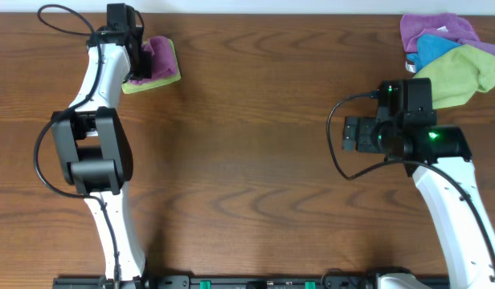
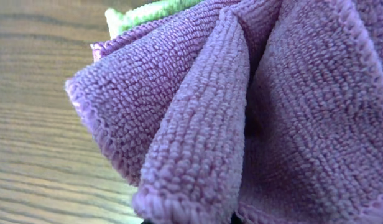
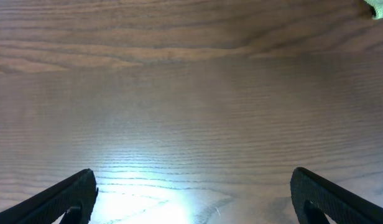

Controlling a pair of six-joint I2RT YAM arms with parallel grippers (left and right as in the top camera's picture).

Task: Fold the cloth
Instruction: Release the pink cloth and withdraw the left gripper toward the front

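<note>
wood-grain table (image 1: 255, 120). lime-green cloth (image 1: 151, 84) lies flat at the back left. back right corner has a heap of three overlapping cloths: purple cloth (image 1: 428, 28) rearmost, blue cloth (image 1: 436, 48) in the middle, second lime-green cloth (image 1: 464, 76) in front.

The magenta-purple terry cloth (image 1: 159, 54) sits bunched into raised, gathered folds at the desk's (image 1: 247, 120) far left.

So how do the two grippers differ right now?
The left gripper is shut, pinching the bunched purple cloth; the right gripper is wide open and empty. The left gripper is by a lime-green cloth near the table's far edge; the right gripper hangs over bare wood. Both are black and work over the same table.
</note>
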